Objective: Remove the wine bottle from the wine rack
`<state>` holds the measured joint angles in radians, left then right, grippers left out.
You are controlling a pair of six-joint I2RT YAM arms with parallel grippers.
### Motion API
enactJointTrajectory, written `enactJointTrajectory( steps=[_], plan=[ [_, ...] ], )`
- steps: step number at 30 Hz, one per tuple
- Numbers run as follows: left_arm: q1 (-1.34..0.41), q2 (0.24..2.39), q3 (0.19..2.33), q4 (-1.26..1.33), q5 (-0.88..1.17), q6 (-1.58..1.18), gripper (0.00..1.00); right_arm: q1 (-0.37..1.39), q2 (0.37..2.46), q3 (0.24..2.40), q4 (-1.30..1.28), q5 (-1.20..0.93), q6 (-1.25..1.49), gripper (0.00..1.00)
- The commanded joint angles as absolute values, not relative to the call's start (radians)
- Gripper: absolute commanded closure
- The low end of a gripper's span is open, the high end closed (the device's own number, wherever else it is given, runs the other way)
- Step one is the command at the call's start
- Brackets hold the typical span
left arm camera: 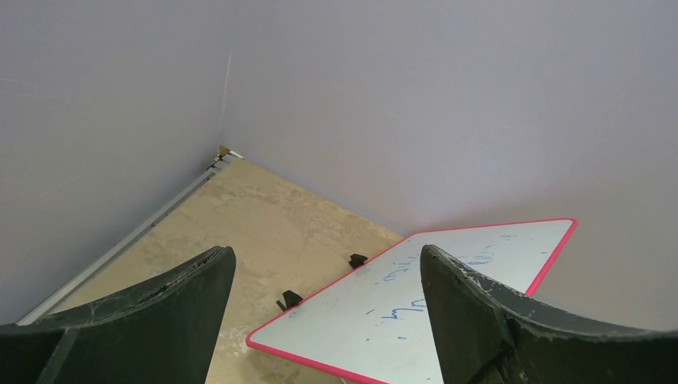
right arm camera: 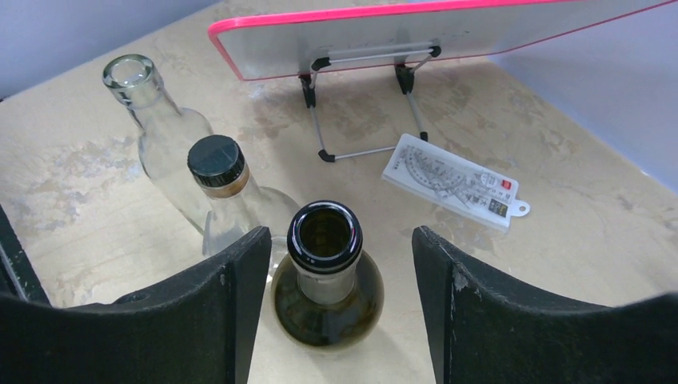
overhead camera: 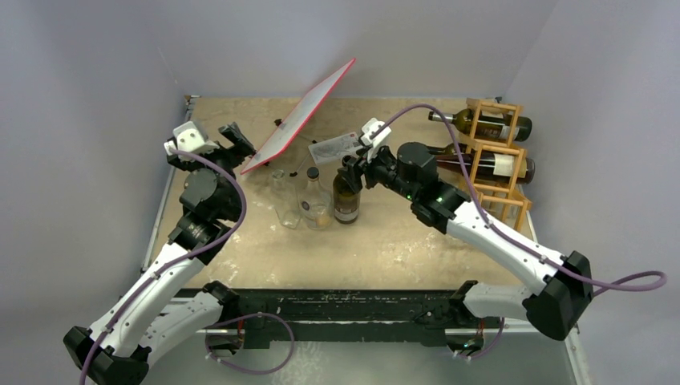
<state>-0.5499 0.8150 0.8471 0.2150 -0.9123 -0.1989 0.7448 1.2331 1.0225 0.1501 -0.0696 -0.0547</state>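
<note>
The wine rack (overhead camera: pixel 475 122) is a light wooden lattice at the back right. Three dark wine bottles lie in it, one above (overhead camera: pixel 518 127) and two below (overhead camera: pixel 495 164). A fourth dark green wine bottle (overhead camera: pixel 346 200) stands upright and uncapped on the table. My right gripper (overhead camera: pixel 353 167) is open with a finger on either side of its neck (right arm camera: pixel 325 236), apart from the glass. My left gripper (overhead camera: pixel 236 138) is open and empty at the back left, facing the whiteboard.
A red-edged whiteboard (overhead camera: pixel 301 116) leans on a wire stand at the back middle; it also shows in the left wrist view (left arm camera: pixel 448 296). Two clear bottles, one black-capped (right arm camera: pixel 216 164) and one open (right arm camera: pixel 132 76), stand left of the green bottle. A white plastic card (right arm camera: pixel 456 182) lies behind.
</note>
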Motion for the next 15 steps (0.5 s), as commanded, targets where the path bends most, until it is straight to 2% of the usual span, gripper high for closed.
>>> enactJointTrajectory(
  steps=[1,15],
  plan=[
    [-0.546,0.795,0.893,0.229,-0.909,-0.204,0.15,0.746,1.157,1.041,0.109,-0.039,-0.059,0.32],
    [-0.572,0.787,0.873,0.255,-0.927,-0.173,0.15,0.746,0.970,1.122,-0.179,0.163,-0.219,0.24]
  ],
)
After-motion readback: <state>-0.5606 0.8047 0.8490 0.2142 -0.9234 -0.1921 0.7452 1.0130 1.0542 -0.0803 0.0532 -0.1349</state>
